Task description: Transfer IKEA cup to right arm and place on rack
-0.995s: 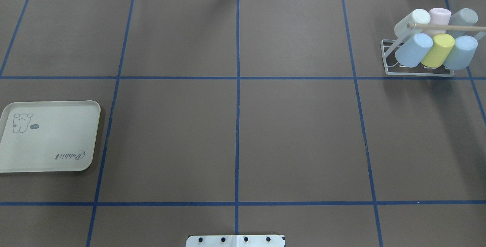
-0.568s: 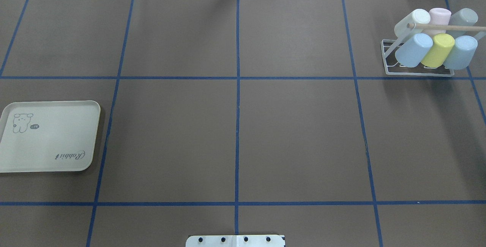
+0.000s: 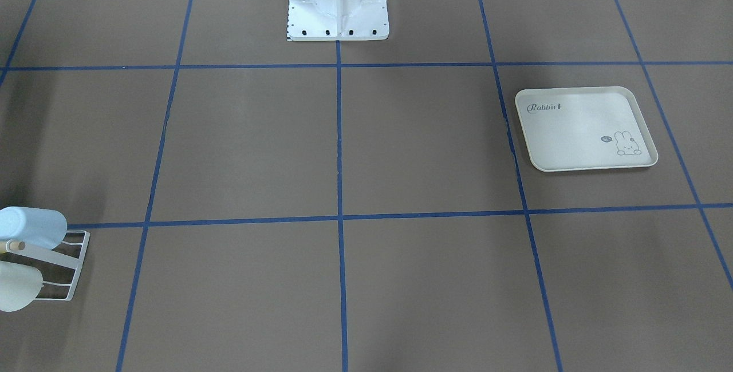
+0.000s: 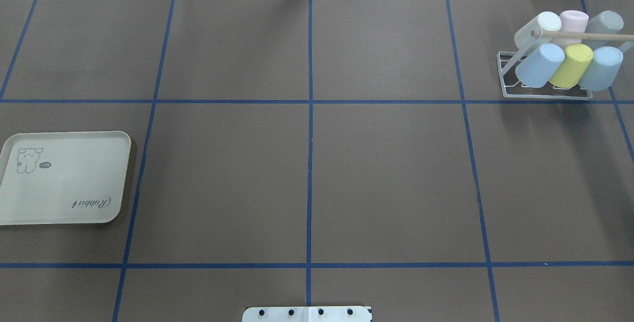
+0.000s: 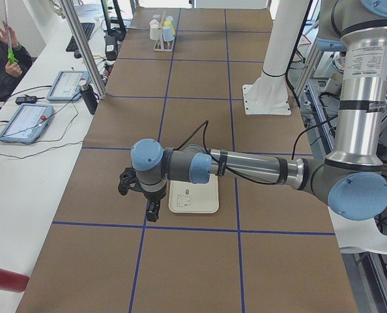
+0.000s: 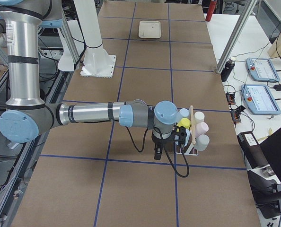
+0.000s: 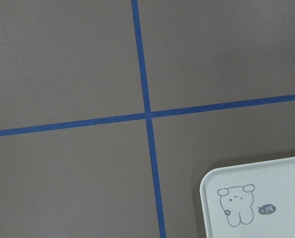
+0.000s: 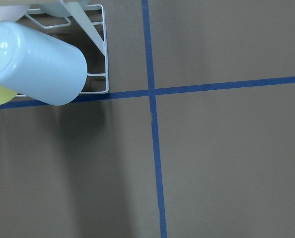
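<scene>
The white wire rack point(image 4: 545, 95) stands at the table's far right and carries several pastel cups, among them a light blue cup point(image 4: 540, 65) and a yellow cup point(image 4: 572, 64). I cannot tell which one is the IKEA cup. The right wrist view looks down on the rack point(image 8: 102, 54) and a light blue cup point(image 8: 38, 62). My right gripper point(image 6: 157, 153) shows only in the exterior right view, just beside the rack point(image 6: 190, 150); I cannot tell whether it is open or shut. My left gripper point(image 5: 153, 212) shows only in the exterior left view, and I cannot tell its state either.
A cream rabbit-print tray point(image 4: 64, 178) lies at the table's left edge, with my left gripper beside the tray point(image 5: 193, 197). The robot's white base point(image 3: 338, 0) stands at the near middle. Operators' tablets point(image 5: 24, 120) lie on a side bench.
</scene>
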`<state>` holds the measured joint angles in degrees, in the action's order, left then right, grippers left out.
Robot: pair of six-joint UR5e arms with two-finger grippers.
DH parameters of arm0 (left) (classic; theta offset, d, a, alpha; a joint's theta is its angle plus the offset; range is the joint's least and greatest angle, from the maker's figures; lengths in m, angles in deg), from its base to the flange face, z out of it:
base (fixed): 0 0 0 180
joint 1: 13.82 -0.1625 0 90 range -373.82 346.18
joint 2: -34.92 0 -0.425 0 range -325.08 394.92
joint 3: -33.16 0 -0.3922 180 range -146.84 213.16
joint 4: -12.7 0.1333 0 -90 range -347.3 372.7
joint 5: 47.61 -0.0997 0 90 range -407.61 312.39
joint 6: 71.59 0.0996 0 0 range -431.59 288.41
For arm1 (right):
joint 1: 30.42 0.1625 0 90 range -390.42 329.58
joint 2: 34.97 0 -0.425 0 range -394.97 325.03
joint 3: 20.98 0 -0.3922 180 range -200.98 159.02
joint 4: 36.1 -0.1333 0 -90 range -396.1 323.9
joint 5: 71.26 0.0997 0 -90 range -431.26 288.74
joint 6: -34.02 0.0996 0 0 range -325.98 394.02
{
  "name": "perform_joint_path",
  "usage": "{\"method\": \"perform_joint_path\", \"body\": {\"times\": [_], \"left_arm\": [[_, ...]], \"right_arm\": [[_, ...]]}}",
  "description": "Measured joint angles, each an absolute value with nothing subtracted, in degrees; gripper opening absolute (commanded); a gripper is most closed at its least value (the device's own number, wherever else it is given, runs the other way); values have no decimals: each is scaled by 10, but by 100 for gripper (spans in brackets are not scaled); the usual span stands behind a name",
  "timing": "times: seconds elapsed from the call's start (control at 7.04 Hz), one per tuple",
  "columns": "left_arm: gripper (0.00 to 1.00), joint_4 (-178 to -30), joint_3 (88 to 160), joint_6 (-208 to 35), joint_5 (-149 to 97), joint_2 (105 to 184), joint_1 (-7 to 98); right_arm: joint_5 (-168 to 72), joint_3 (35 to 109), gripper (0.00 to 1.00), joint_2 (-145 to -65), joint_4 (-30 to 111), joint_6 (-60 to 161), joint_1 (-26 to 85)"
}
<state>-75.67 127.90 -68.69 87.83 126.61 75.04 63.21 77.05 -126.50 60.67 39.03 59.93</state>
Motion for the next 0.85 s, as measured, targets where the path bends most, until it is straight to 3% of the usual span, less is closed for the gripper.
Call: {"method": "perform_joint_path", "body": {"times": [0.85], "left_arm": [[100, -756, 1279, -722, 878, 1270, 750]], "right_arm": [[632, 771, 100, -1264, 607, 390, 599]]}}
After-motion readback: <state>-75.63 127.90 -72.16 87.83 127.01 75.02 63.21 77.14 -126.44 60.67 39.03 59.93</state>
